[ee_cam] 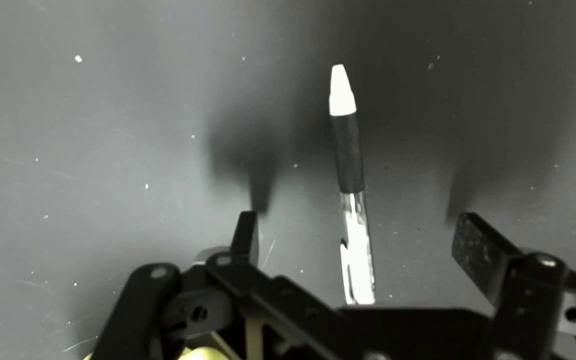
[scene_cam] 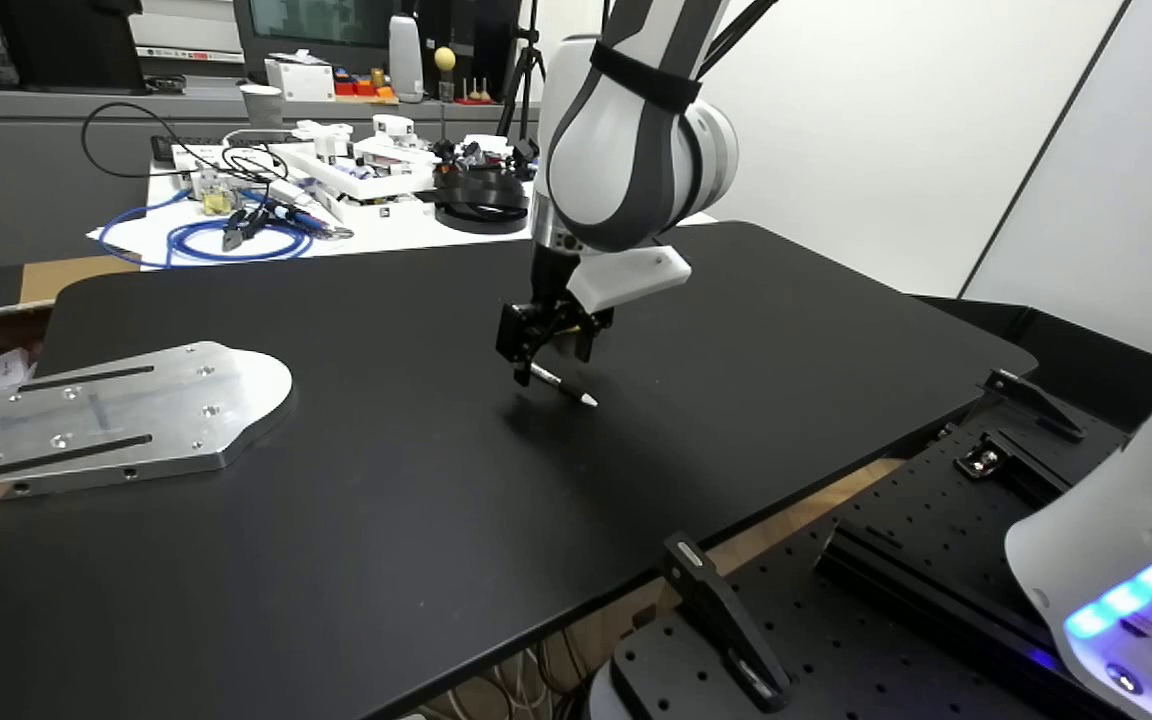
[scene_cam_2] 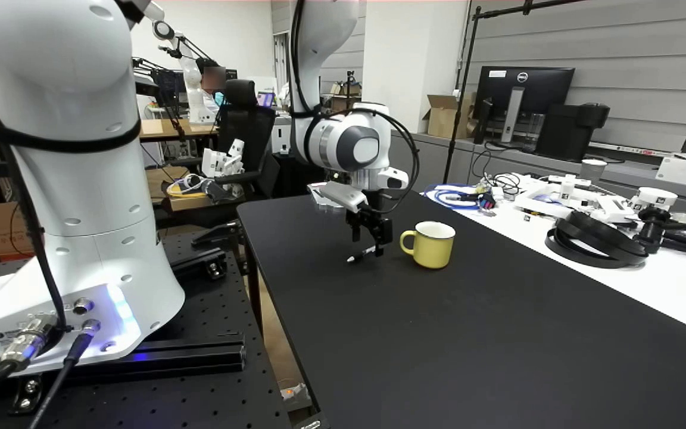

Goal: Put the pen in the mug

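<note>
Nearest the wrist camera, the gripper holds its jaws wide apart — one black finger on each side of the pen, neither touching it. The pen lies flat on the dark table, whitish tip pointing away from the gripper, then a black grip and a bright, clear-looking barrel with a clip. Whether the fingertips meet the table is hard to tell. Yellow and upright, the mug stands on the same table, just beside the gripper in an exterior view, its handle on the gripper's side. In the wrist view, a bit of yellow shows at the bottom edge, mostly covered by the gripper. Also on the table, in an exterior view, lies a silvery metal plate — well apart from the pen. Past the table's edge, a blue cable coil lies on a white surface.
</note>
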`<state>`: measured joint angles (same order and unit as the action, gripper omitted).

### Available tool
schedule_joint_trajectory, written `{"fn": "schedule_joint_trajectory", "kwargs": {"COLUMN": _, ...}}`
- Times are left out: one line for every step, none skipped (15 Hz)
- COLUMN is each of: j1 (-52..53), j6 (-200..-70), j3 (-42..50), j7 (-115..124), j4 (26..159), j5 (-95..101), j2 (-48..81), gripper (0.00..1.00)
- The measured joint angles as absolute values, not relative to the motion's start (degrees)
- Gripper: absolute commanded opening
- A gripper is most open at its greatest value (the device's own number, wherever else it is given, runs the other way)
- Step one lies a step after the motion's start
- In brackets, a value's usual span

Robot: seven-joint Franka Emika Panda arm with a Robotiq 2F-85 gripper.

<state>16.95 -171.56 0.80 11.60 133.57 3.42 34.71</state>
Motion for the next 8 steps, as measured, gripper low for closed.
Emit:
{"fn": "schedule_joint_trajectory", "kwargs": {"j1": 17.0, "j6": -171.8, "j3": 0.9, "j7": 11.6, "j4": 133.6, "j5": 3.4, "j2": 35.0, "gripper": 0.68}}
{"fn": "schedule_joint_trajectory", "kwargs": {"j1": 17.1, "j6": -172.1, "j3": 1.0, "j7": 11.6, "j4": 133.6, "j5": 3.3, "j2": 35.3, "gripper": 0.61}}
{"fn": "schedule_joint_trajectory", "kwargs": {"j1": 17.1, "j6": -172.4, "j3": 1.1, "j7": 11.6, "j4": 133.6, "j5": 3.3, "j2": 35.5, "gripper": 0.53}}
{"fn": "schedule_joint_trajectory", "kwargs": {"j1": 17.2, "j6": -172.5, "j3": 1.2, "j7": 11.6, "j4": 133.6, "j5": 3.3, "j2": 35.8, "gripper": 0.46}}
{"fn": "schedule_joint_trajectory", "kwargs": {"j1": 17.2, "j6": -172.7, "j3": 1.3, "j7": 11.6, "j4": 133.6, "j5": 3.2, "j2": 35.8, "gripper": 0.39}}
{"fn": "schedule_joint_trajectory", "kwargs": {"j1": 17.3, "j6": -172.7, "j3": 1.3, "j7": 11.6, "j4": 133.5, "j5": 3.2, "j2": 35.8, "gripper": 0.34}}
{"fn": "schedule_joint_trajectory", "kwargs": {"j1": 17.4, "j6": -172.7, "j3": 1.3, "j7": 11.6, "j4": 133.5, "j5": 3.1, "j2": 35.7, "gripper": 0.28}}
{"fn": "schedule_joint_trajectory", "kwargs": {"j1": 17.4, "j6": -172.7, "j3": 1.4, "j7": 11.6, "j4": 133.5, "j5": 3.0, "j2": 35.6, "gripper": 0.2}}
